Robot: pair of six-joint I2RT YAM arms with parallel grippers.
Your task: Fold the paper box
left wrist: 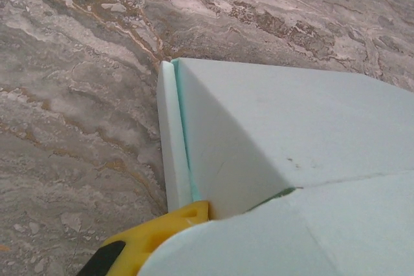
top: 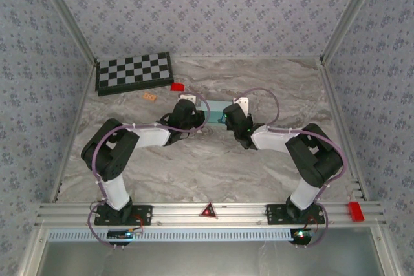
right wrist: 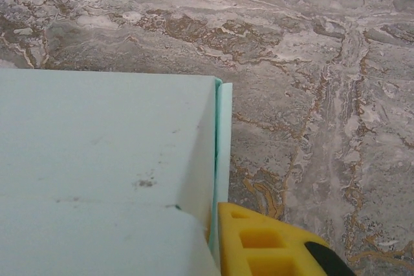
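The paper box [top: 214, 117] lies in the middle of the table [top: 259, 159], its doubled end walls standing; the left claw [top: 199, 119] is pinched on one wall, whether the right claw [top: 224, 119] grips the other I cannot tell, so squeeze both creases evenly before letting go.

Table [top: 272, 88] seen from above, with two arm bases along its near edge. The paper box [top: 215, 117] lies near the middle, between the left gripper [top: 199, 118] at its left end and the right gripper [top: 228, 119] at its right end. One finger of each touches that end wall. A checkerboard [top: 134, 72] lies in the far left corner. A small block [top: 177, 86] and a smaller chip [top: 149, 95] lie between checkerboard and box.
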